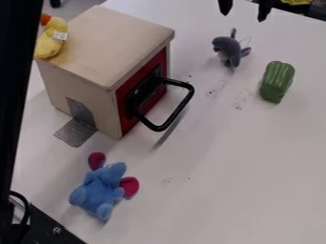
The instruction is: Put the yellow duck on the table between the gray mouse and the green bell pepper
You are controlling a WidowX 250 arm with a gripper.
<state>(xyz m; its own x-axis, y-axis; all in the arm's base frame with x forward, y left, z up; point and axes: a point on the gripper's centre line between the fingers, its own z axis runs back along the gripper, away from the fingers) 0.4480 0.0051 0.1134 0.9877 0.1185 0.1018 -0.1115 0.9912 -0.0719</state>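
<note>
With the view read as a clock face, the claw (244, 8) hangs at 1 o'clock by the top edge, its two fingers spread apart with a gap between them. The yellow duck (51, 41) sits at 10 to 11 o'clock, on top of the wooden box (121, 33). The gray mouse (230, 49) lies at 1 o'clock on the white table (235, 176), and the green bell pepper (277, 81) rests at 2 o'clock, near the mouse. A blue plush toy (102, 188) with dark pink ears lies at 7 o'clock
</note>
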